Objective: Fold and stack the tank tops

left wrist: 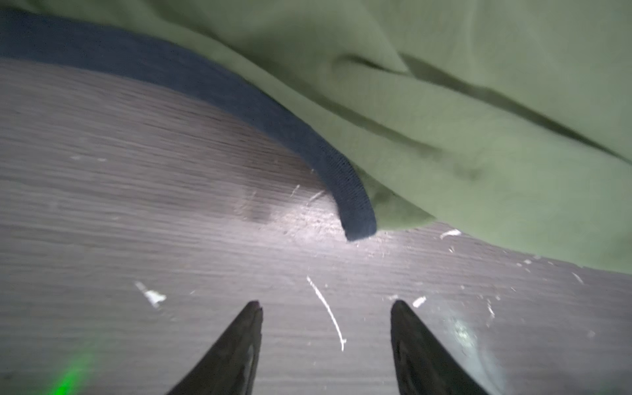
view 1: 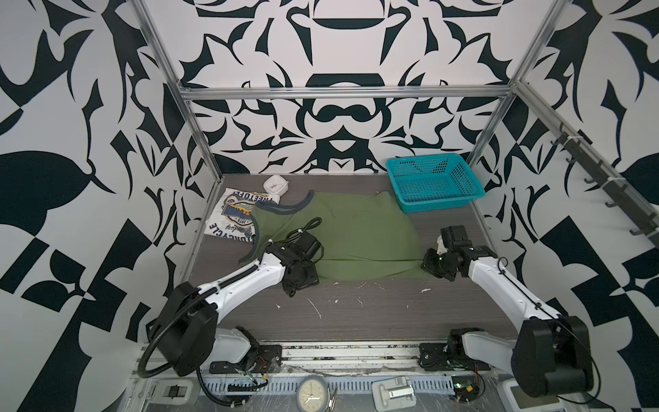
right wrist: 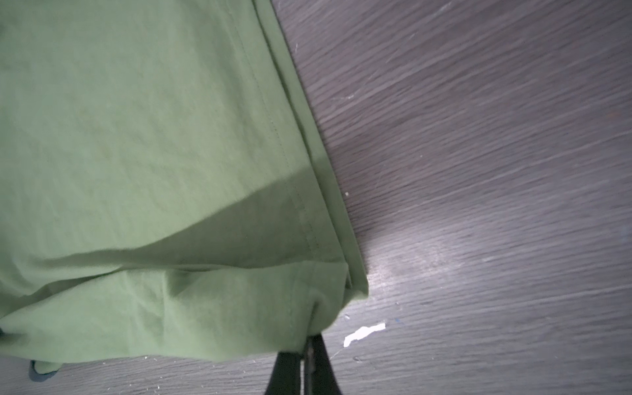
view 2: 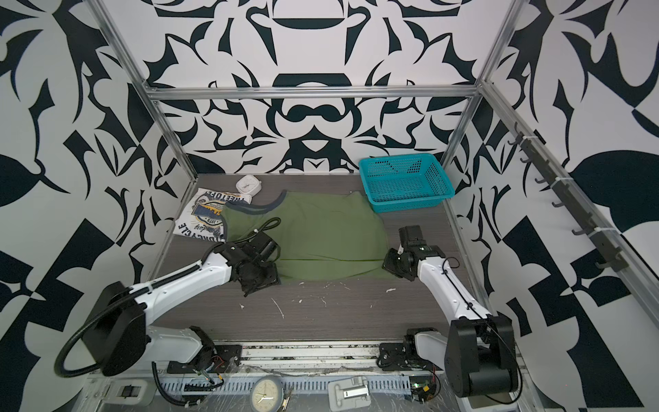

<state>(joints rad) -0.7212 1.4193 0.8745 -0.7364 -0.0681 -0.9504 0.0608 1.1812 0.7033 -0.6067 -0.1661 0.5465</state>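
Left pincer (left wrist: 325, 304) half open over bare tabletop (left wrist: 136, 205), gripping nothing, and the green tank top (left wrist: 478, 119) with its dark-trimmed edge lies just ahead of the tips, apart. Right pincer (right wrist: 312, 342) clamped shut on that top's hem corner. White tank top (view 1: 231, 217) sits beyond the left pincer, overlapped by the green; open tabletop behind both pincers

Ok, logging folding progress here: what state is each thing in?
green tank top: spread out, one corner pinched
white tank top: lying print up, edge under the green one
left gripper: open, empty
right gripper: shut on the green tank top's corner
basket: upright, empty
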